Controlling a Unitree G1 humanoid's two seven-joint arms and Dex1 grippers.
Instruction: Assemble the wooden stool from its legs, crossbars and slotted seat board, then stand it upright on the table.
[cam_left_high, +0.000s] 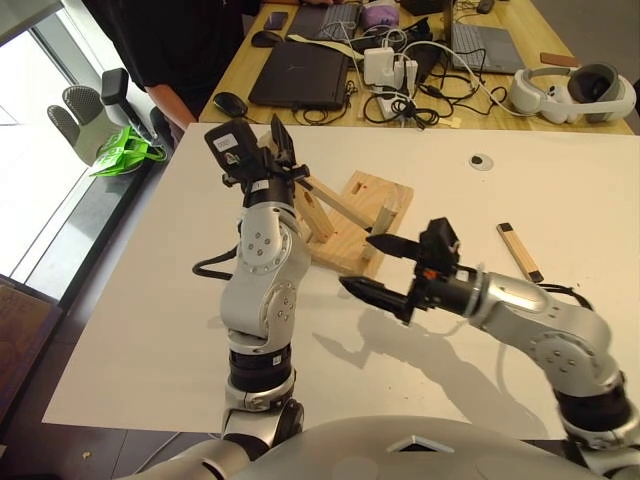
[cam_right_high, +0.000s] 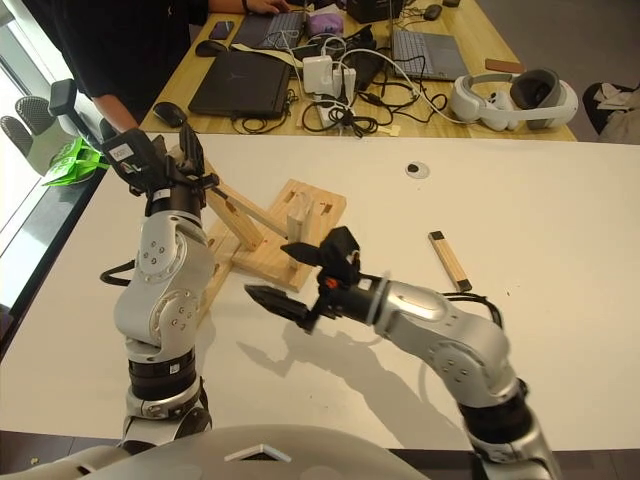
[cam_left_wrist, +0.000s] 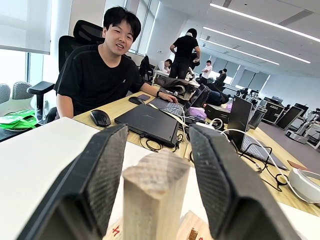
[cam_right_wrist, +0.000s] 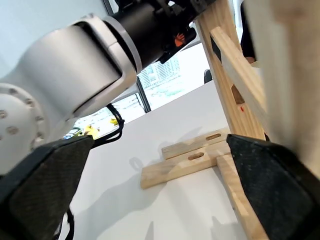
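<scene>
The part-built stool lies in the middle of the white table, its slotted seat board (cam_left_high: 372, 190) flat with legs and a crossbar (cam_left_high: 340, 205) fitted to it. My left gripper (cam_left_high: 285, 165) is raised over the stool's left side and shut on the top end of a stool leg (cam_left_wrist: 155, 200), a finger (cam_left_wrist: 95, 190) on each side. My right gripper (cam_left_high: 358, 263) hangs open just off the board's near edge, pointing at it. In the right wrist view its open fingers (cam_right_wrist: 270, 185) frame the stool's legs (cam_right_wrist: 230, 75). A loose wooden crossbar (cam_left_high: 519, 251) lies to the right.
A desk behind the table carries laptops (cam_left_high: 300, 72), cables and a white headset (cam_left_high: 575, 92). A person sits at its left end. A round grommet (cam_left_high: 482, 160) sits in the tabletop at the back right. The table's left edge drops to the floor.
</scene>
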